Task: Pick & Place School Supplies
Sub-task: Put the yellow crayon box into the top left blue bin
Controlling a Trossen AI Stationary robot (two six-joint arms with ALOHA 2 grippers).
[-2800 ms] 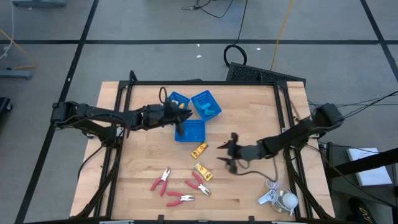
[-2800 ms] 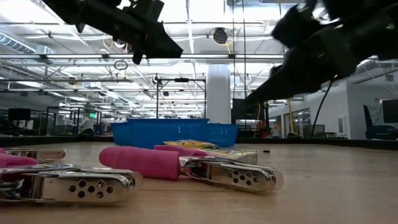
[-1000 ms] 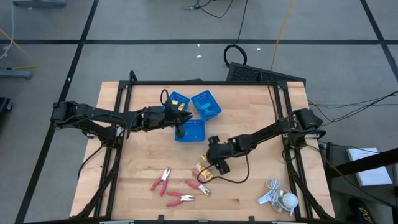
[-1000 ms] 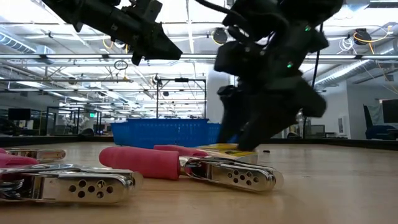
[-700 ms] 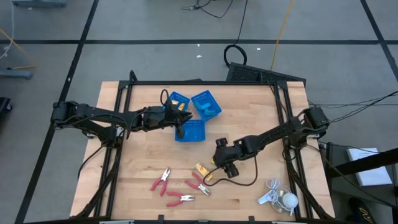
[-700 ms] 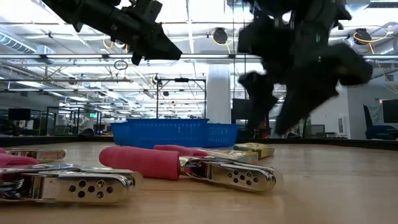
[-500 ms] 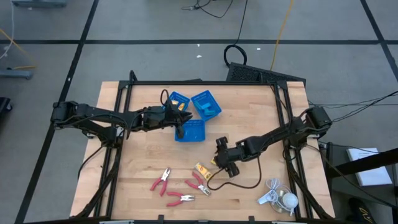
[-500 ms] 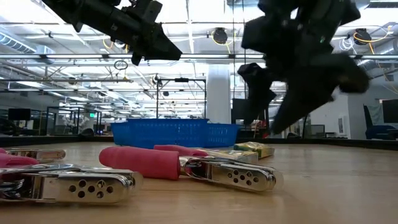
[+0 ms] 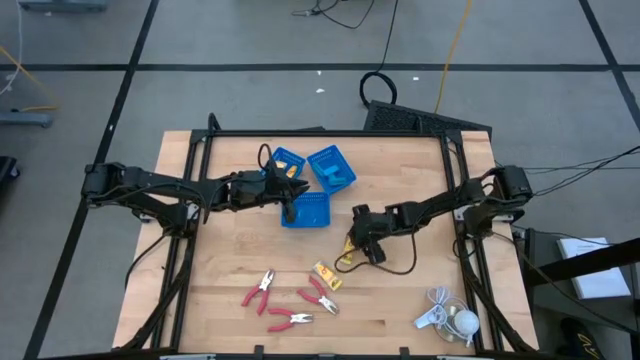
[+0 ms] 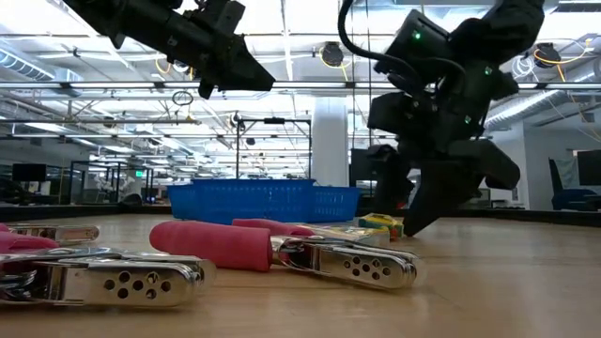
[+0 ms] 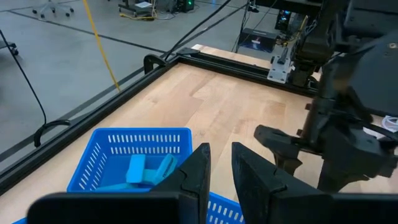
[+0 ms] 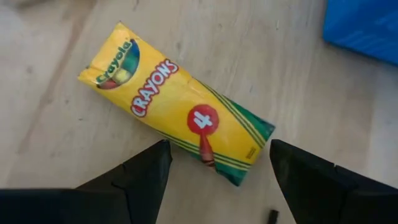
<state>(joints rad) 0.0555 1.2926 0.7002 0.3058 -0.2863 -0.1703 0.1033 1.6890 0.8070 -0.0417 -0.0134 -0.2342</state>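
Right gripper (image 9: 352, 250): low over the middle of the table, to the right of the nearest blue tray and a little in front of it – its fingers (image 12: 140, 177) are spread wide and nothing is between them.
Crayon packet under it (image 12: 174, 102): a yellow box with a green end, printed "Crayons" and a red "4", lying flat on the wood; the two finger tips stand on either side of it, apart from it as far as can be seen. From above it shows as a small yellow piece (image 9: 347, 262) just beside the gripper.
Second crayon packet (image 9: 326, 275): flat on the wood nearer the front edge, close to the pliers.
Pliers (image 9: 290, 298): three pairs with red handles, lying near the front of the table, left of centre – in the low view they fill the foreground (image 10: 216, 244).
Left gripper (image 9: 288, 207): held above the near blue tray (image 9: 312, 211), fingers (image 11: 196, 171) drawn narrow with a slim gap; whether anything is pinched there cannot be told.
Blue trays: three square ones grouped at the back middle of the table; one (image 11: 109, 158) holds light-blue oblong pieces (image 11: 135, 169).
White corded gadget (image 9: 448, 318): at the front right corner, well apart from both grippers.
Table (image 9: 240, 265): light wood with a black frame.
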